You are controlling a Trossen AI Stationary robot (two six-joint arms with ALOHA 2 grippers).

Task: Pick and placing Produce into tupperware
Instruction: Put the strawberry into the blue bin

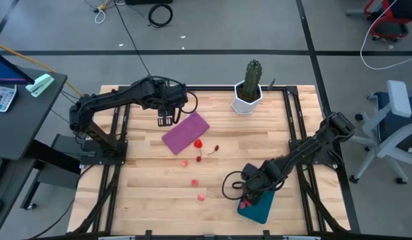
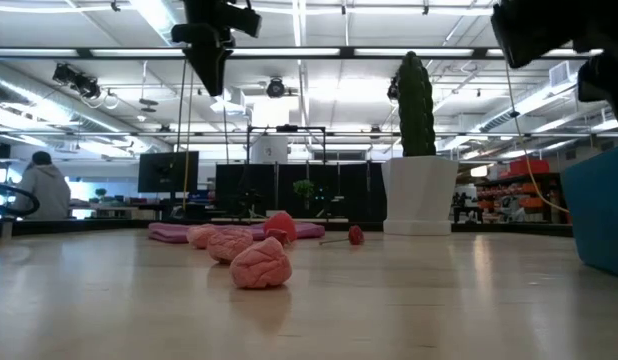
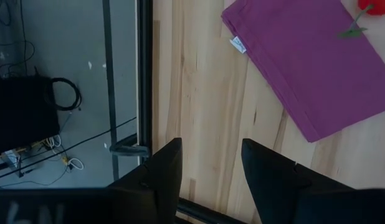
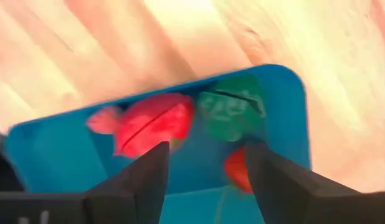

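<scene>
The teal tupperware [image 1: 258, 209] sits near the table's front edge on the right. In the right wrist view it [image 4: 55, 155] holds a red piece [image 4: 156, 122], a green piece [image 4: 231, 109], a small pink piece [image 4: 104, 119] and another red piece [image 4: 237, 169]. My right gripper [image 4: 205, 180] hangs open just above it, pointing down, with nothing between its fingers. Loose produce lies mid-table: a red piece [image 1: 198, 143], two small dark red ones [image 1: 215, 149] and pink pieces [image 1: 184, 163] [image 1: 195, 182] [image 1: 202, 197]. My left gripper [image 3: 211, 168] waits open above the table's far left.
A flat purple cloth [image 1: 186, 132] lies beside my left gripper [image 1: 166, 120]. A green cactus [image 1: 253, 75] in a white pot [image 1: 246, 100] stands at the table's far edge. Bare wood lies between the loose produce and the table's left edge.
</scene>
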